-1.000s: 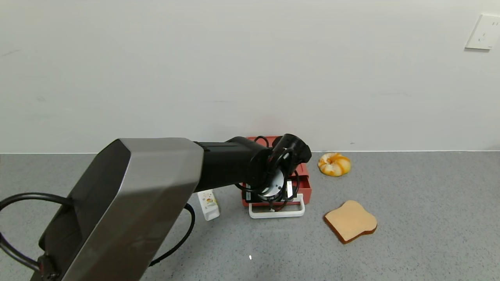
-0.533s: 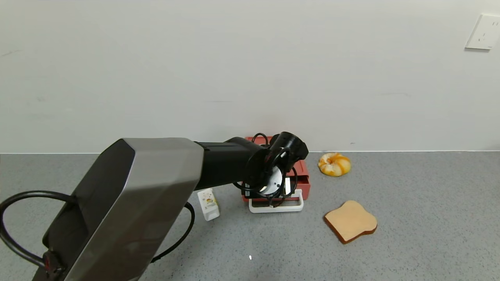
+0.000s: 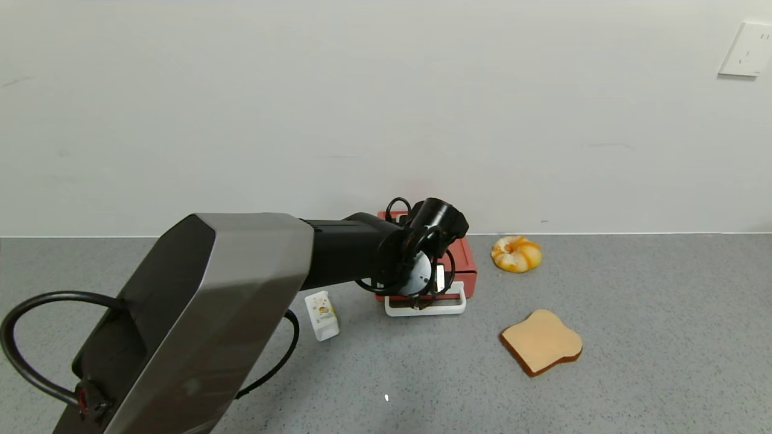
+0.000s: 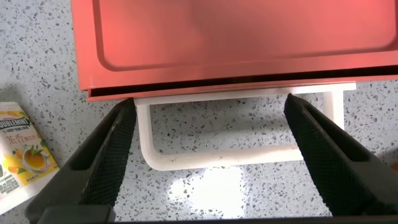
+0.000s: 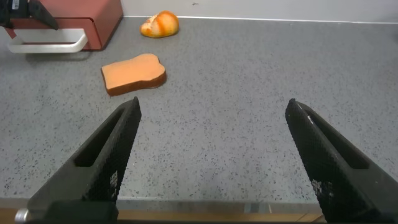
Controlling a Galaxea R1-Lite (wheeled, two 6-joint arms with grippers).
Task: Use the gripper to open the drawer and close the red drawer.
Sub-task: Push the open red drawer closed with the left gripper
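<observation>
On counter: one drawer (image 3: 461,259), left end effector (image 4: 208,158) spread wide astride one handle (image 4: 236,149).

I see a toast slice (image 3: 541,342) lying flat on the grey speckled counter (image 3: 663,337), its brown crust edge showing along the near side. I take it as my landmark. A swirled orange-and-white bun (image 3: 515,254) sits farther back than the toast, close to the white wall (image 3: 362,108). A small white carton (image 3: 321,314) with fruit print lies well to the toast's left. A wall socket (image 3: 747,49) is mounted high above, to the toast's right.
</observation>
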